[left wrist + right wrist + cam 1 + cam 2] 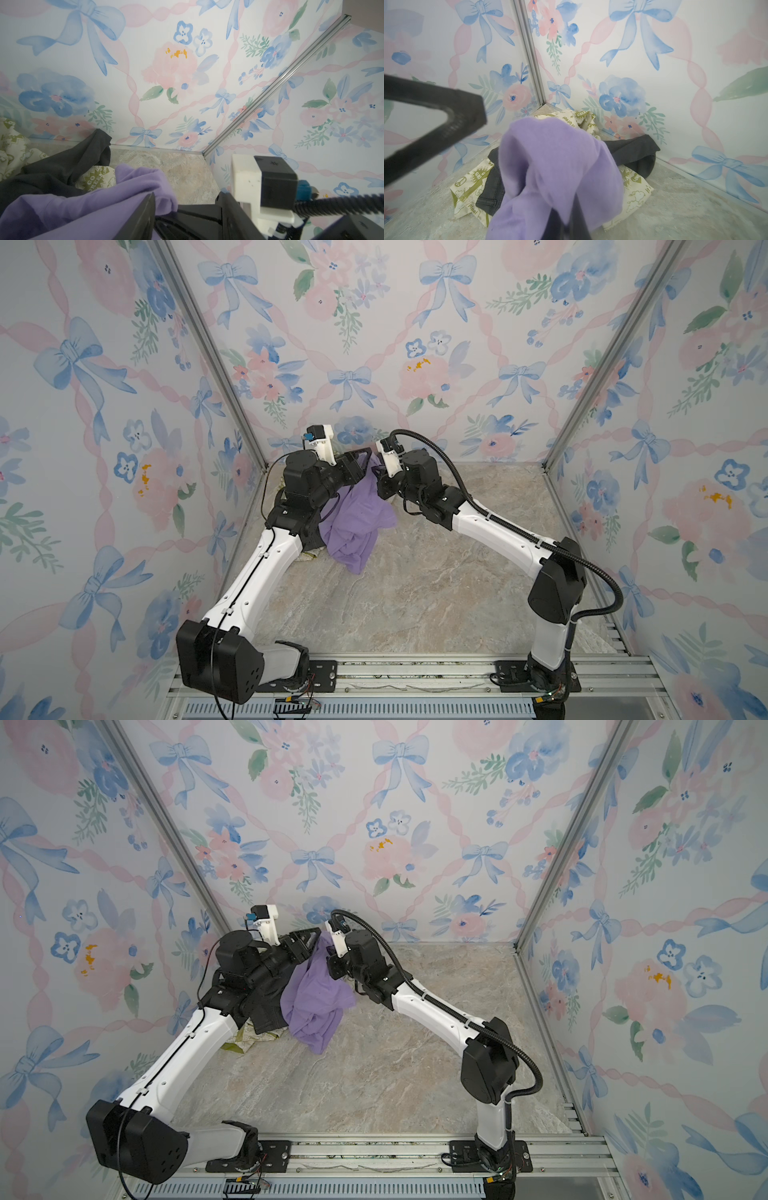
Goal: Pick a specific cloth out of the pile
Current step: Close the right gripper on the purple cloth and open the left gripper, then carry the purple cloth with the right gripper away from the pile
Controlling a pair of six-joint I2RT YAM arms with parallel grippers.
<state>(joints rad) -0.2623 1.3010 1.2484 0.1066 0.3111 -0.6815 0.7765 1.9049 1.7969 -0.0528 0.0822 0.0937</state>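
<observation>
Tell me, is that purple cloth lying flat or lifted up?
Lifted and bunched, not flat. The purple cloth hangs from the shut right gripper, and its lower folds appear to reach down to the table.

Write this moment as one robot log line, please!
lavender cloth: hangs from right fingers | right fingers: shut on it | left fingers: open | dark grey garment, cream green-print cloth: on tabletop

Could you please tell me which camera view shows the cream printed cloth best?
The right wrist view: the cream printed cloth lies spread under the dark grey garment, green print readable. The left wrist view shows only patches; both top views show just a scrap beside the left arm.
</observation>
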